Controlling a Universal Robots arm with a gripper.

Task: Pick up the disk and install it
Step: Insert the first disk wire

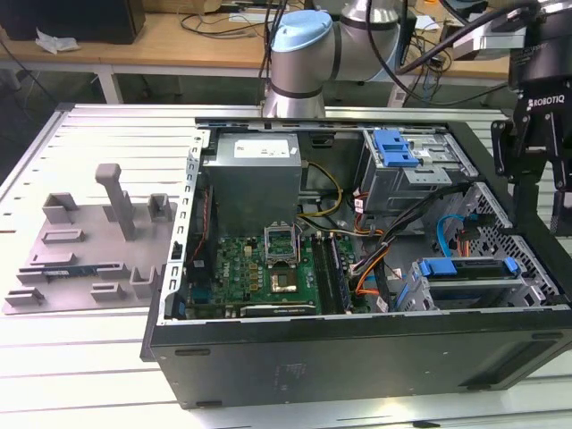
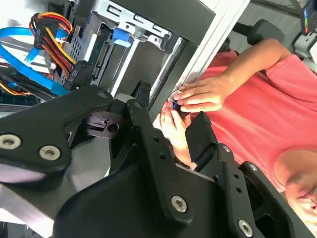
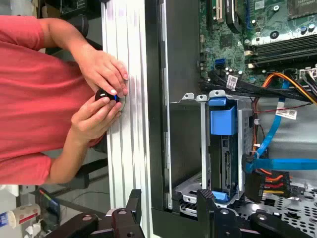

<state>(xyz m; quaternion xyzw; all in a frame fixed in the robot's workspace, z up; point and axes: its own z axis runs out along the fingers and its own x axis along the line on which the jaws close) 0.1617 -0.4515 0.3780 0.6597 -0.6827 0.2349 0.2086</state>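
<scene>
The black two-fingered gripper (image 1: 541,222) hangs above the exterior view's right end of an open black computer case (image 1: 357,357). The case lies on its side on a white slatted metal table (image 1: 107,134). The gripper's fingers are spread wide with nothing between them. In the first wrist view one fingertip (image 3: 134,197) lines up with the table slats outside the case and the other with the rim of a silver metal drive cage (image 3: 185,144). The case's black side wall runs between the two.

The disk (image 1: 468,268), a flat dark drive framed by a blue plastic bracket, sits inside that cage in the case corner nearest the gripper. It is held between the cage walls, with the bracket's blue edge showing at the open side. A flat blue data cable (image 3: 277,163) and a bundle of orange, red and yellow wires (image 3: 270,181) crowd the cage's inner side (whether any is plugged into the disk I cannot tell).

Just outside the case wall, a person in a coral-red shirt (image 3: 29,99) has a hand (image 3: 101,72) and a second hand (image 3: 94,119) on the table slats. The hands are closed around a small black round object (image 3: 105,95), with a narrow strip of slats between them and the wall.

Toward the exterior view's left, a green motherboard (image 1: 268,268) and a tall grey metal power-supply box (image 1: 255,179) fill the case floor. Beyond them a grey plastic fixture with upright posts (image 1: 89,241) stands among bare slats.
</scene>
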